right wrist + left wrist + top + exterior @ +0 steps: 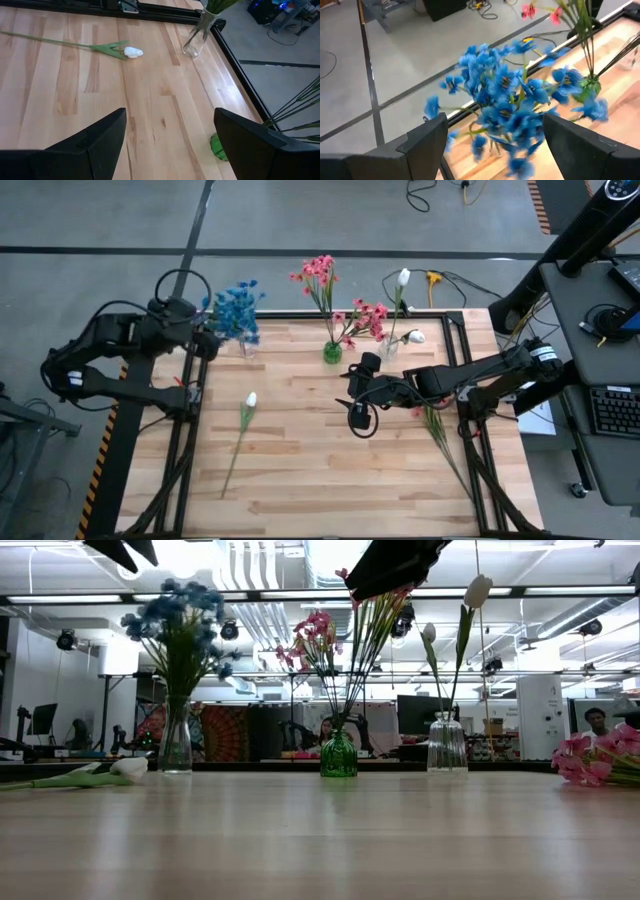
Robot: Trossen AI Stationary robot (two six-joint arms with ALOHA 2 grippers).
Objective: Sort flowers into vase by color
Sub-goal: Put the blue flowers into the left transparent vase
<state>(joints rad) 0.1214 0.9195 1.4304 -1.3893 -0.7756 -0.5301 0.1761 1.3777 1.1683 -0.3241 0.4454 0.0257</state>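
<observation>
A grey concrete floor [300,220] is spreading out beyond the light wooden table [320,470], crossed by dark seams, with black and yellow cables [440,280] lying loose on it past the far table edge. Off to the side of the right arm, a dark desk [600,380] is holding a keyboard [612,412] and a monitor. In the low view, long ceiling strip lights [290,595] are glowing above white ducts [250,610], and screens, a patterned hanging [225,730] and workstations are filling the far room, where a person [596,722] is sitting at the back.
</observation>
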